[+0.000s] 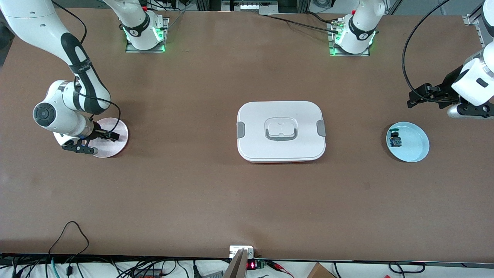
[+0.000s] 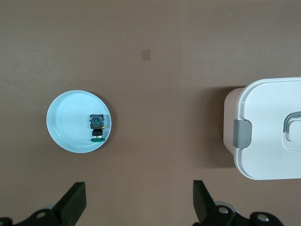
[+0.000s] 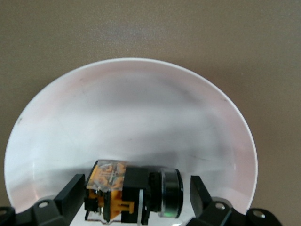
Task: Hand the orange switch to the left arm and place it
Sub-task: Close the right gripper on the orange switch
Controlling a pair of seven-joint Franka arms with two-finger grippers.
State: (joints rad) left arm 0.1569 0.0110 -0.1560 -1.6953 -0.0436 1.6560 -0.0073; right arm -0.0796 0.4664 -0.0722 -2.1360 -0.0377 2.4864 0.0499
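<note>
Brown table (image 1: 193, 185) carries box (image 1: 281, 131), pink plate (image 1: 115, 131), blue plate (image 1: 415, 148).

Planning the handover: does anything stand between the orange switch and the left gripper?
Yes. The white box sits mid-table, between the orange switch, lying on the pink plate inside the open right gripper, and the left gripper, open near the blue plate.

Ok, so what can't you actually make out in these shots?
- Front view: orange switch hidden under the right tool over the pink plate.
- Left wrist view: box cut off by the picture's edge.
- Front view: green-capped component on the blue plate too small for detail.
</note>
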